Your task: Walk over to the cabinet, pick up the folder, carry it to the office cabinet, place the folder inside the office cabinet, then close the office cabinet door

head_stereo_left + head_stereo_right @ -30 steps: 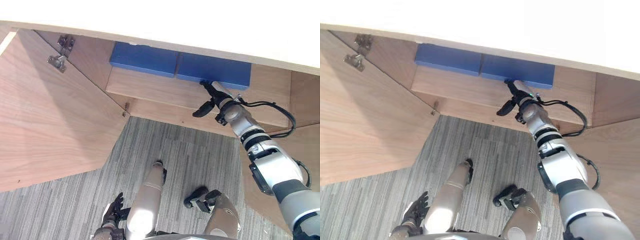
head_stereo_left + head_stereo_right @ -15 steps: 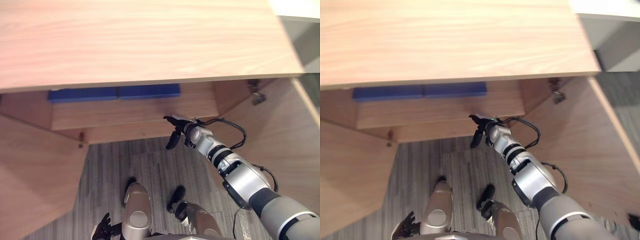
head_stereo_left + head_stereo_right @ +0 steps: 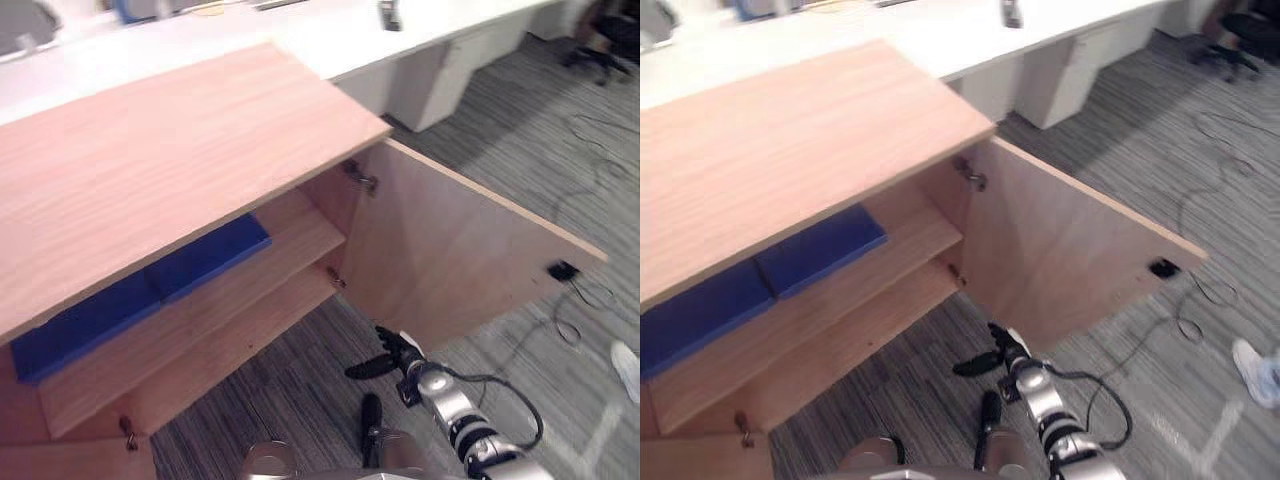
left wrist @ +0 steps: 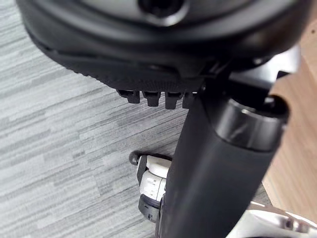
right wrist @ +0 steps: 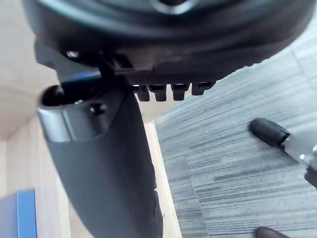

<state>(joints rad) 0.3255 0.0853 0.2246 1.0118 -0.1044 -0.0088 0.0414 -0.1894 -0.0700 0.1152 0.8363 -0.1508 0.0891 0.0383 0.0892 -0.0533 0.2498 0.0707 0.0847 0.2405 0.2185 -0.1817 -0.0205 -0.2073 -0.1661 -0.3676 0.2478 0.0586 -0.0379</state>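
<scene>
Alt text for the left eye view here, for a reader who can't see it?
A wooden office cabinet stands with its right door swung open and two blue folders lying flat, side by side, on its upper shelf. The robot's right hand, open, hangs low over the grey carpet before that door.

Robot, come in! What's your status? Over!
Right hand open, empty, by open door. Left hand open, empty. Blue folders on shelf. Nothing in the way.

Bright, even light from overhead. Nearly burns out the white worktop point(image 3: 330, 40) along the upper edge of the frame. Falls softly on the cabinet top point(image 3: 150, 170), with mild shade over the shelf point(image 3: 300, 240) below. Darkens the carpet point(image 3: 290, 380) beneath the open door point(image 3: 450, 270). Leaves the right hand point(image 5: 163, 44) a dark mass at close range.
</scene>
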